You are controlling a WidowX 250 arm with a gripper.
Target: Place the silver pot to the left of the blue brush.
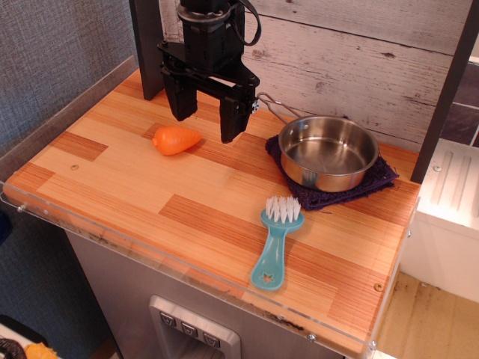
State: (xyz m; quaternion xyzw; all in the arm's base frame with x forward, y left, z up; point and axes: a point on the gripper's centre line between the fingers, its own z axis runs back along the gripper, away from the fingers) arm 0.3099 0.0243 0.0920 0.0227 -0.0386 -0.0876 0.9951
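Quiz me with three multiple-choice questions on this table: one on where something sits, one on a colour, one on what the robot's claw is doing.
1. What does the silver pot rest on?
A. a dark purple cloth
B. bare wood
C. the blue brush

2. What colour is the small rounded toy beside the claw?
A. green
B. orange
C. white

3. How is the claw right now?
A. shut on the pot
B. shut on the brush
C. open, holding nothing

Answers:
1. A, the cloth shows under and around the pot.
2. B, it is plainly orange against the wooden table.
3. C, its fingers stand apart with nothing between them, and the blue brush lies apart near the front edge.
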